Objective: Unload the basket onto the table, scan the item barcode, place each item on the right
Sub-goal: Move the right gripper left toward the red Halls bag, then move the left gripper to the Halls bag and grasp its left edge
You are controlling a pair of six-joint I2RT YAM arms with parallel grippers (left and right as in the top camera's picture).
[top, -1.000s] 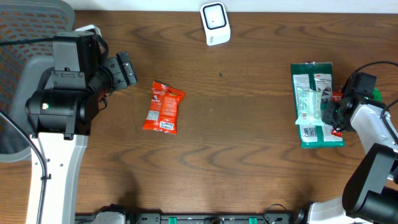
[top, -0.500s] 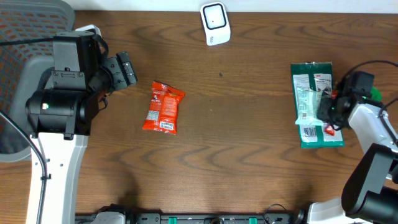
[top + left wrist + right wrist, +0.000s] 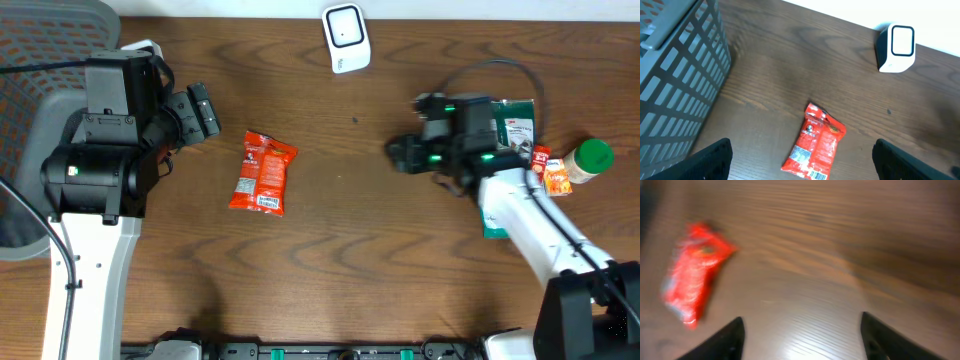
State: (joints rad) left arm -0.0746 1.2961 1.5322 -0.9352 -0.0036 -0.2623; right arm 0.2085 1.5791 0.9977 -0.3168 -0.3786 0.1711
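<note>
I see my left gripper (image 3: 203, 110) and right gripper (image 3: 398, 153) both released. A crinkly red packet (image 3: 264, 173) lies flat between them; a rounded white scanner (image 3: 346, 38) sits at twelve o'clock.

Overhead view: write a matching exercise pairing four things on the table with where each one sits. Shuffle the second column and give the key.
Column 1
1. red foil snack packet
2. white box-shaped barcode scanner
3. flat green packet
4. small bottle with a green cap

Column 2
A. at the far edge of the table, near the middle
B. farthest right, standing upright
C. partly under the right arm
D. alone on bare wood, left of centre

Pairs: 1-D, 2-A, 3-C, 4-B
</note>
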